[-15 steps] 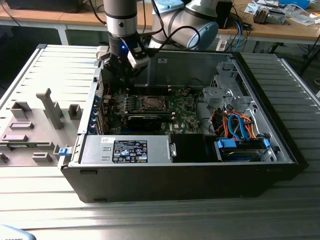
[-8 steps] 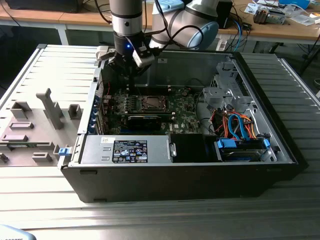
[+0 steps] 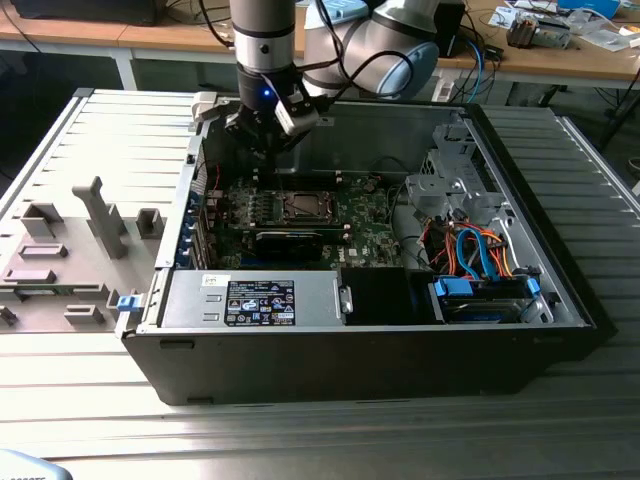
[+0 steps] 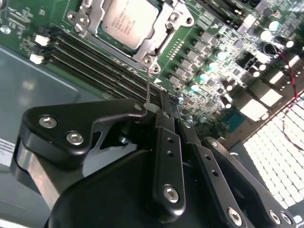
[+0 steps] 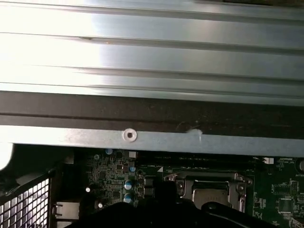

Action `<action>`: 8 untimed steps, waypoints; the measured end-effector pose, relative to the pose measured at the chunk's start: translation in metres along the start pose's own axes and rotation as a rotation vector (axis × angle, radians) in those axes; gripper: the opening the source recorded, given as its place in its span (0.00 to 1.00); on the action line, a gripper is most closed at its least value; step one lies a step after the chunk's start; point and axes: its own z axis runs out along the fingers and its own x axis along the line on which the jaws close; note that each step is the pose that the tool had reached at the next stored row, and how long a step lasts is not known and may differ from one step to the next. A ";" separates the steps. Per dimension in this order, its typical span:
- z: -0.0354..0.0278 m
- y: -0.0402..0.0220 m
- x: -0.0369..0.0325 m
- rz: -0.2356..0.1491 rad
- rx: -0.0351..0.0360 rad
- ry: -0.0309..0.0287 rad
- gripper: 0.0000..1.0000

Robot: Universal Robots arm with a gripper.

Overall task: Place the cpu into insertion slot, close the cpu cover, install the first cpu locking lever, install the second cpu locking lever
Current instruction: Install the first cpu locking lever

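Note:
The cpu (image 4: pixel 129 20) lies flat in the insertion slot (image 3: pixel 303 207), its silver-grey top showing through the cpu cover (image 4: pixel 164 29), which is down over it. In the first wrist view the same cover (image 5: pixel 183 179) frames the cpu (image 5: pixel 212 195). A thin wire locking lever (image 4: pixel 148 88) stands up from the socket's corner, and its end touches the side of my fingertips (image 4: pixel 160 110). My gripper (image 4: pixel 167 109) is shut, fingers pressed together. In the exterior view the gripper (image 3: pixel 262 140) hangs over the board just beyond the slot, toward that view's left.
Long memory slots (image 4: pixel 95 66) run beside the socket. A black card (image 3: pixel 290 243) lies across the board in front of it. The grey case wall (image 5: pixel 152 142) rises close behind the gripper. A power supply (image 3: pixel 250 300), drive cage (image 3: pixel 450 185) and cables (image 3: pixel 475 255) crowd the case.

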 end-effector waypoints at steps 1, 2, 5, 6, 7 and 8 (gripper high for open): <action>0.0001 -0.0002 -0.0029 0.000 -0.0023 0.0001 0.11; 0.0001 -0.0002 -0.0043 0.000 -0.0033 0.0001 0.11; 0.0001 -0.0004 -0.0083 0.000 -0.0072 0.0002 0.11; 0.0002 -0.0005 -0.0103 -0.001 -0.0103 0.0001 0.11; 0.0003 -0.0006 -0.0112 -0.001 -0.0121 0.0000 0.11; 0.0003 -0.0006 -0.0117 -0.001 -0.0131 -0.0001 0.11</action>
